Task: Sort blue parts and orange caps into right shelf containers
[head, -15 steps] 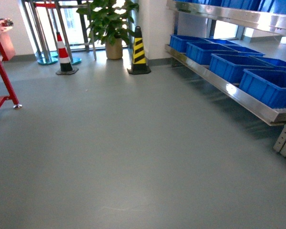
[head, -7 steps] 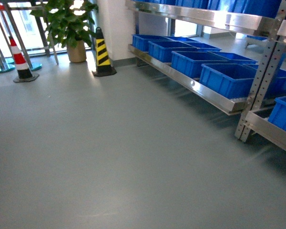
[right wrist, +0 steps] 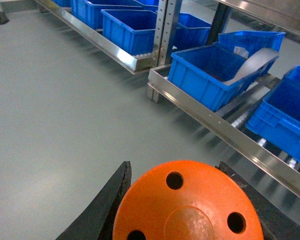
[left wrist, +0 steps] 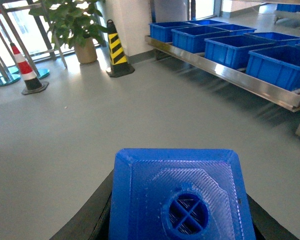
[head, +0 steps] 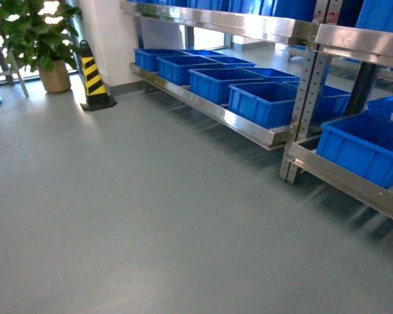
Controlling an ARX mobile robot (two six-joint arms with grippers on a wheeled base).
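Pincer jaws on both arms are carrying cargo: the left pincer (left wrist: 180,220) is gripping a blue part (left wrist: 180,195), its dark jaws showing at either side of the block and the round cross-slotted opening facing the wrist camera. The right pincer (right wrist: 185,215) is clamping an orange cap (right wrist: 187,202), flat top with small holes toward the lens and a dark jaw on each side. Neither arm is appearing in the head view.

Ahead and to the right, the stainless-steel shelf (head: 249,127) is running from the far wall toward the near right, with its low rail just above the grey floor (head: 131,216). Blue containers (head: 268,101) are sitting in a row on that rail, and another container (head: 363,154) is standing on the nearer section past the perforated upright (head: 304,111). In the right wrist view, a tilted container (right wrist: 220,70) is holding a pale curved strip whose nature I cannot tell. A yellow-and-black cone (head: 92,78) and a potted plant (head: 39,39) are standing at the far left.

As a judgement, the picking-up looks done for this pair and the carrying is under way; the shelf is near but not within reach. Both pieces are waiting to be dropped into containers, and nothing shows any sorted parts inside the crates.
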